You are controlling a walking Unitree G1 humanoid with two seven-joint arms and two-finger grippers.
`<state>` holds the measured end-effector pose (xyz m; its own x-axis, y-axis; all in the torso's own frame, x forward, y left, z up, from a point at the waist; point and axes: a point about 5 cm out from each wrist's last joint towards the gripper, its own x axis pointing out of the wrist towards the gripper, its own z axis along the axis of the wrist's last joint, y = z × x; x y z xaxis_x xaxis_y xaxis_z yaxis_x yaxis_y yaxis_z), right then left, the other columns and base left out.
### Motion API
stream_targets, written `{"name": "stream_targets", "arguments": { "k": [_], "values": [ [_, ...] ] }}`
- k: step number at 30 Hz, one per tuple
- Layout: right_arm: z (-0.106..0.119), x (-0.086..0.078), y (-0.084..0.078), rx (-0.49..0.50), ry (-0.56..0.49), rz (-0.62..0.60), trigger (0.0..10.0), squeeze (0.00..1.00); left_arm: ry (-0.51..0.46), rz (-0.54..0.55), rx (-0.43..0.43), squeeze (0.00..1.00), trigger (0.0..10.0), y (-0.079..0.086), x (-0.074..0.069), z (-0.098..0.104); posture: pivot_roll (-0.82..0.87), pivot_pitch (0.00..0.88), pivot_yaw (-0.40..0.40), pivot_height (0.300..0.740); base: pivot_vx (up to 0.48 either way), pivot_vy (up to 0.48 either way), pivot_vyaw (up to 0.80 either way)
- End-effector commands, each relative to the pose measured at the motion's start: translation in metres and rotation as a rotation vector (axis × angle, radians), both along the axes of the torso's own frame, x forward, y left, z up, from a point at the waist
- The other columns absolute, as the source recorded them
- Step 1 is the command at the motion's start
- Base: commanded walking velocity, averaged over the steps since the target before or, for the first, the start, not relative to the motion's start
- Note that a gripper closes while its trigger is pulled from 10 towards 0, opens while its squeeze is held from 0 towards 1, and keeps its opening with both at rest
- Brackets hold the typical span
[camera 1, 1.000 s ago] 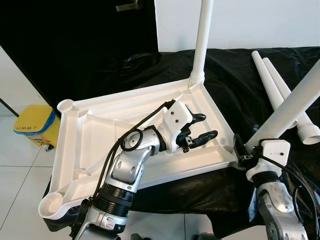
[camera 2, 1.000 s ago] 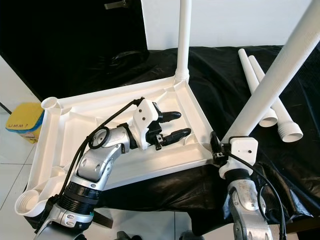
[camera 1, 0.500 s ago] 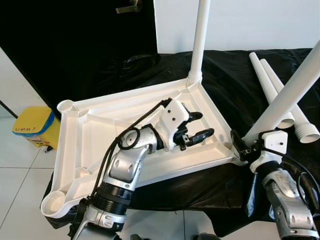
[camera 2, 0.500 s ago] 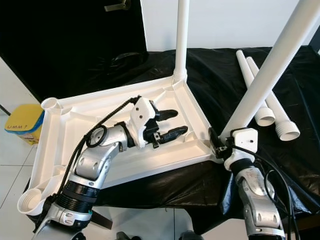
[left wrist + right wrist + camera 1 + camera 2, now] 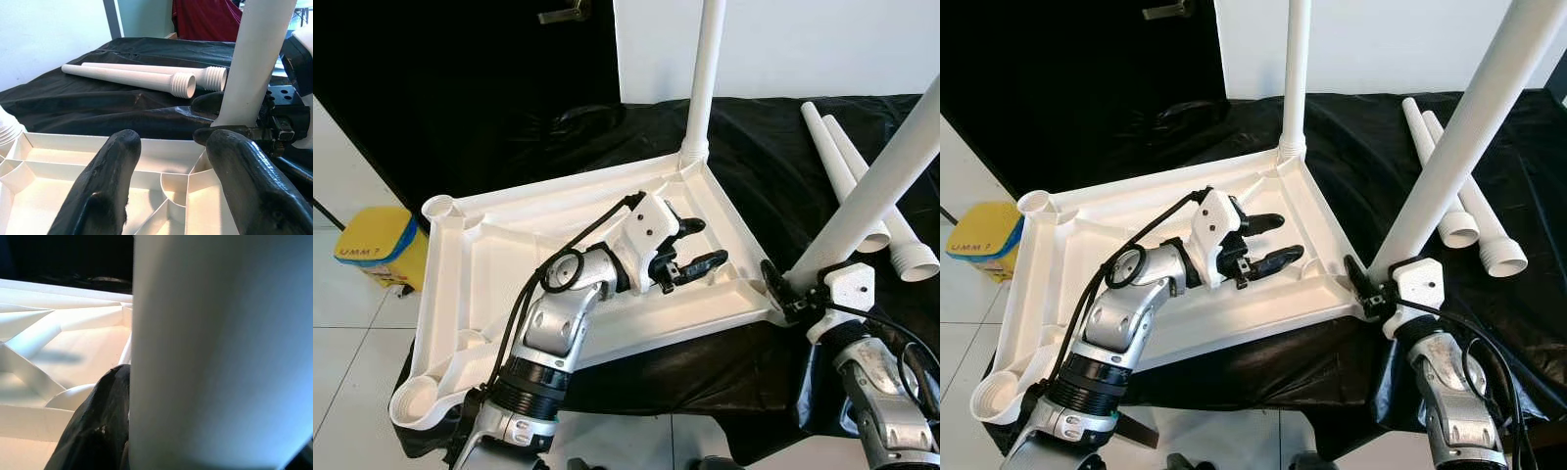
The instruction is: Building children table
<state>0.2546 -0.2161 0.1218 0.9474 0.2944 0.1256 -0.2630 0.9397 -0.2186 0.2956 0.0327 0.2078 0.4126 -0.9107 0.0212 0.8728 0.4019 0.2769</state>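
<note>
Upturned tabletop (image 5: 499, 255) on black cloth (image 5: 773, 147); white wall (image 5: 803, 44) behind.

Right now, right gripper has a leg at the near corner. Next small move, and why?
Probably tip the leg upright over the corner socket and press it down. The right gripper is shut on its base right at the tabletop corner, but the leg leans away, unlike the mounted leg standing straight. The left gripper hangs open over the tabletop, so it could steady it.
</note>
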Motion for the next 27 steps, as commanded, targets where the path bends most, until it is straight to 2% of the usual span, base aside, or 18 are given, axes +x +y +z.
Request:
{"name": "stream_targets", "arguments": {
  "k": [1, 4, 9, 12, 13, 14, 17, 23, 27],
  "values": [
    [-0.038, -0.011, 0.001, -0.028, 0.187, 0.016, 10.0, 0.0, -0.02, 0.123, -0.025, 0.0, 10.0, 0.004, 0.007, 0.003, -0.3, 0.113, 0.081, 0.74, 0.0, 0.0, 0.0],
    [-0.039, -0.012, -0.001, -0.051, 0.173, 0.015, 10.0, 0.0, -0.021, 0.12, -0.026, 0.0, 10.0, 0.003, 0.007, 0.004, -0.3, 0.112, 0.083, 0.74, 0.0, 0.0, 0.0],
    [-0.043, -0.014, 0.002, -0.008, 0.177, 0.025, 10.0, 0.0, -0.024, 0.117, -0.025, 0.0, 10.0, 0.003, 0.007, 0.004, -0.3, 0.112, 0.086, 0.74, 0.0, 0.0, 0.0],
    [-0.045, -0.015, 0.004, 0.035, 0.198, 0.025, 10.0, 0.0, -0.024, 0.115, -0.023, 0.0, 10.0, 0.003, 0.007, 0.004, -0.3, 0.112, 0.086, 0.74, 0.0, 0.0, 0.0],
    [-0.045, -0.014, 0.005, 0.087, 0.214, 0.02, 10.0, 0.0, -0.024, 0.115, -0.022, 0.0, 10.0, 0.003, 0.007, 0.004, -0.3, 0.11, 0.087, 0.74, 0.0, 0.0, 0.0],
    [-0.045, -0.014, 0.005, 0.087, 0.214, 0.02, 10.0, 0.0, -0.024, 0.115, -0.022, 0.0, 10.0, 0.003, 0.007, 0.004, -0.3, 0.11, 0.087, 0.74, 0.0, 0.0, 0.0],
    [-0.043, -0.012, 0.007, 0.178, 0.235, 0.004, 10.0, 0.0, -0.026, 0.113, -0.02, 0.0, 10.0, 0.003, 0.007, 0.005, -0.3, 0.105, 0.086, 0.74, 0.0, 0.0, 0.0],
    [-0.041, -0.01, 0.008, 0.193, 0.244, -0.014, 10.0, 0.0, -0.028, 0.11, -0.02, 0.0, 10.0, 0.003, 0.006, 0.005, -0.3, 0.1, 0.085, 0.74, 0.0, 0.0, 0.0],
    [-0.034, -0.01, 0.015, 0.142, 0.207, -0.002, 10.0, 0.0, -0.026, 0.084, -0.039, 0.0, 10.0, -0.001, 0.005, 0.007, -0.3, 0.093, 0.082, 0.74, 0.0, 0.0, 0.0]
  ]
}}
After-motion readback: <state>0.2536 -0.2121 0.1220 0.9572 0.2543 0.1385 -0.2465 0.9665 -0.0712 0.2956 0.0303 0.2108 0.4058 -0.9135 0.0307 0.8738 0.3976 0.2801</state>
